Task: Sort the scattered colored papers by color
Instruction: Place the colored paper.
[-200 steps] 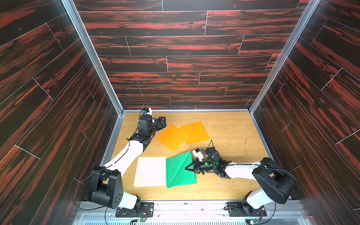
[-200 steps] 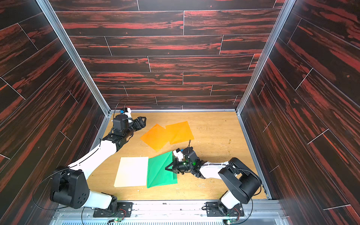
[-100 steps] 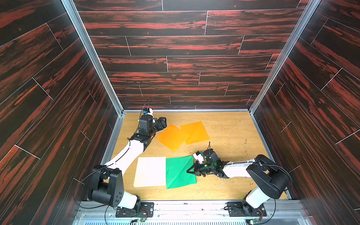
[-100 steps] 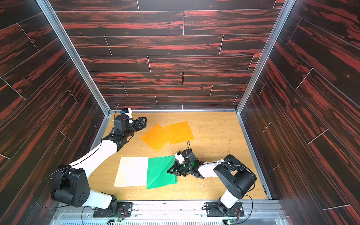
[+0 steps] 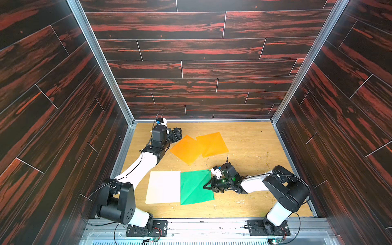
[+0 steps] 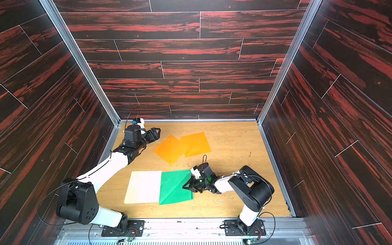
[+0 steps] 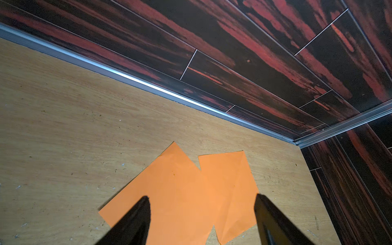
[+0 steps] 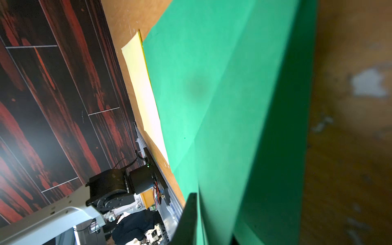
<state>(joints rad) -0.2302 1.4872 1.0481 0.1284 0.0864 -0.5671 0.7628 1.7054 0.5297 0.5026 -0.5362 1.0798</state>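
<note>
A tan wooden worktop point(image 5: 250, 144), flecked with small specks, sits boxed in by dark walls point(image 5: 201, 63) streaked with red, with an aluminium frame point(image 5: 203, 120) along its far edge and up the corners. Two orange papers point(image 5: 198, 147) lie at the back, one overlapping the other. Nearer the front, a cream paper point(image 5: 164, 186) and a green paper point(image 5: 193, 186) lie flat side by side, meeting along one edge; the green one shows a diagonal crease.

The left fingers point(image 7: 135, 220) stand wide apart high above the table, to the left of the orange papers, holding nothing. The right fingers point(image 8: 187, 214) are narrow and sit at the green paper's outer edge, which rises between them. Whether they actually pinch it cannot be told.
</note>
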